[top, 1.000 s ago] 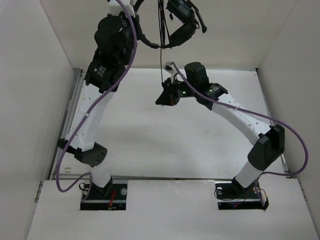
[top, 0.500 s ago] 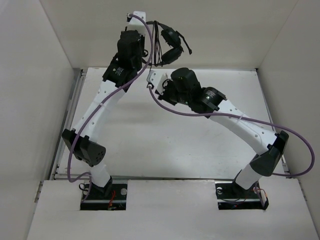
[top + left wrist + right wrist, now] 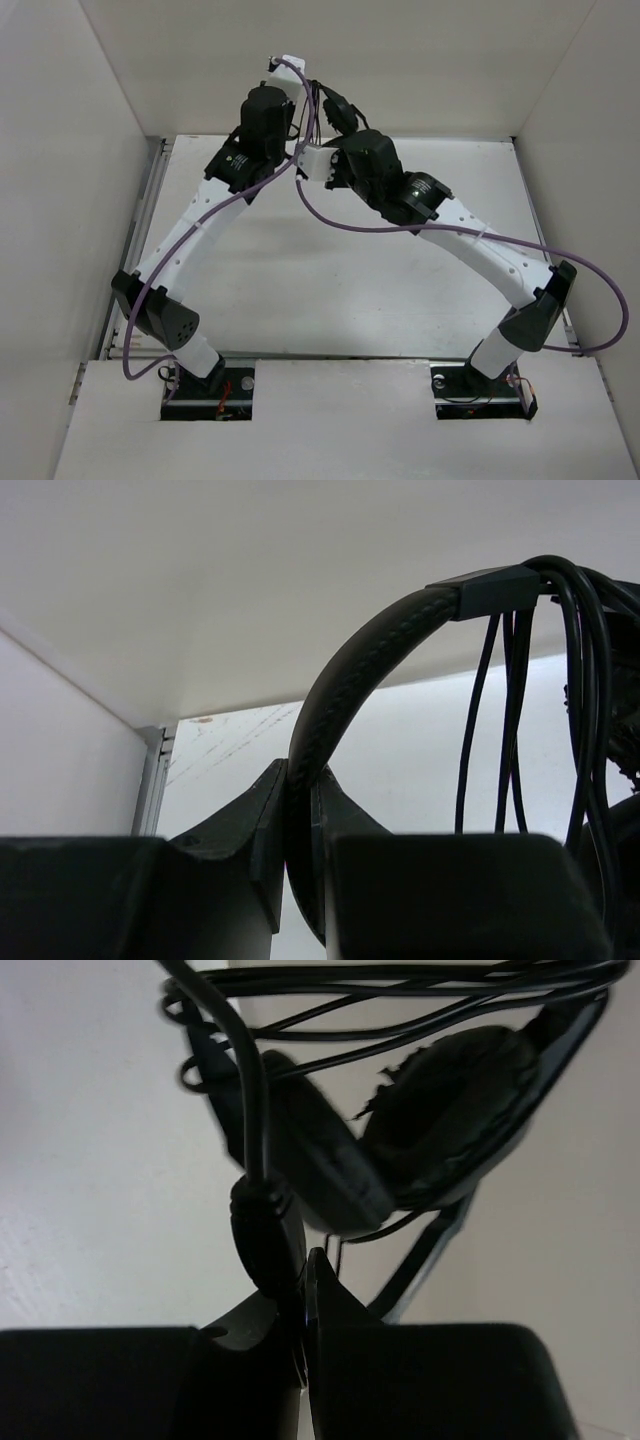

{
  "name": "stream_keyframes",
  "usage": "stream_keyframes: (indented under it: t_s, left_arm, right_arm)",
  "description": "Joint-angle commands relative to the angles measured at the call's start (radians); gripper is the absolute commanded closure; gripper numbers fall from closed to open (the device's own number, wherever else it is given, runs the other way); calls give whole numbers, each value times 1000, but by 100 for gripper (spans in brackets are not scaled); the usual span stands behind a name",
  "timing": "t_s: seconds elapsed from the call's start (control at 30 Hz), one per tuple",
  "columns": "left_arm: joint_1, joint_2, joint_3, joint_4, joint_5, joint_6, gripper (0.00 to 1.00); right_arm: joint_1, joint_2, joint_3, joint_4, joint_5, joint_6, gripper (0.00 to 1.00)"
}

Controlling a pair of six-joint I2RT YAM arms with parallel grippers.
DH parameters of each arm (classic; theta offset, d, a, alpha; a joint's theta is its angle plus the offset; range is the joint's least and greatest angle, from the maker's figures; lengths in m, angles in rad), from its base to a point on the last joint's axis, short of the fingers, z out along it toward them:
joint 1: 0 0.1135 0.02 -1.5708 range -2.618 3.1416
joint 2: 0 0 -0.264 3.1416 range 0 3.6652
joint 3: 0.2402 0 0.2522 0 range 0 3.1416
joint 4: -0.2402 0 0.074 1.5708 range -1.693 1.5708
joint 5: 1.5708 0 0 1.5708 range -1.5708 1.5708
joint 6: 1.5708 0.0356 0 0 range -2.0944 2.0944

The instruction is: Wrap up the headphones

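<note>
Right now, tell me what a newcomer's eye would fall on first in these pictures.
The left arm and right arm lean together in a peak over the far middle of the table, with the black headphones held up between them. Close up, the left pincer is shut on the headband. The right pincer is shut on the cable, with loops of it strung past an earcup.

Black headphones [image 3: 338,106] hang aloft (cable [image 3: 252,1100] looped across earcups [image 3: 450,1130]).
</note>
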Motion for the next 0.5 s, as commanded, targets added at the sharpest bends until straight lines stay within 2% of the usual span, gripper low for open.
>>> stream_keyframes:
  t_s: [0.0,0.27,0.47]
  left_arm:
    - [-15,-49,-11,-33,21,-7,97]
    - [-45,-35,-45,-176,79,-31,97]
    - [-59,-30,-16,-253,170,-73,97]
  right_arm:
    - [10,7,53,137,88,-117,95]
    - [18,15,82,158,82,-132,96]
    - [-6,13,41,184,47,-115,96]
